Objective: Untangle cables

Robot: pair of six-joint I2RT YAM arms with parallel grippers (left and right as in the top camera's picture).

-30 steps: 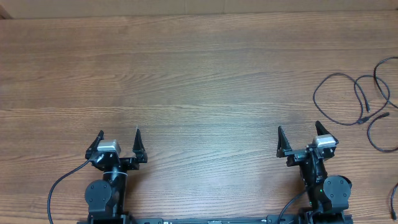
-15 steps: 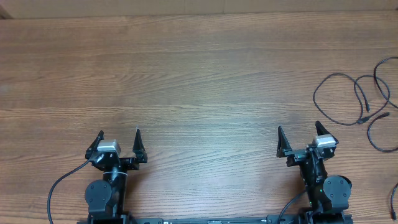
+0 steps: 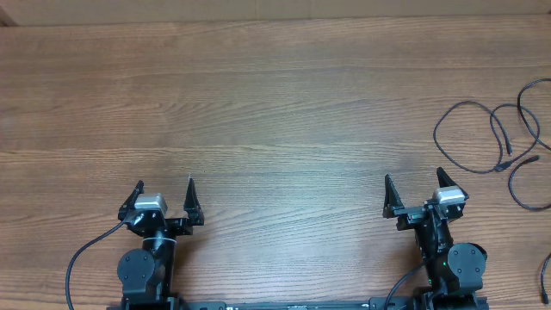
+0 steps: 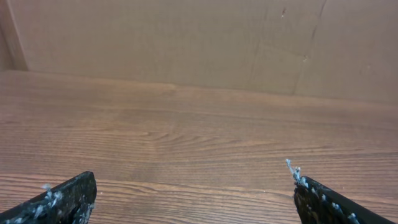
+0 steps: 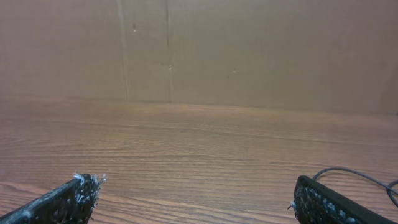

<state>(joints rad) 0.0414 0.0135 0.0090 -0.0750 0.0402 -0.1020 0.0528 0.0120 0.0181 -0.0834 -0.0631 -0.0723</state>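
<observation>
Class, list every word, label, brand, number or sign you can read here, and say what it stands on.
None. No readable text shows on the table, the cables, the cardboard wall, the left gripper or the right gripper.

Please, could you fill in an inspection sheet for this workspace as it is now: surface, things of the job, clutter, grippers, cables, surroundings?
Surface: wooden table, brown grain, no marks or spills seen.
Job's things: thin black cables lie in loose, overlapping loops at the table's right edge and partly run out of the overhead view.
Clutter: nothing seen.
Grippers: left gripper open, holding nothing. Right gripper open, holding nothing. Both are at the near edge, apart from the thin black cables.
Cables: thick arm cable curves beside the left arm's base, and another shows by the right arm's base.
Surroundings: cardboard wall behind the table.
</observation>
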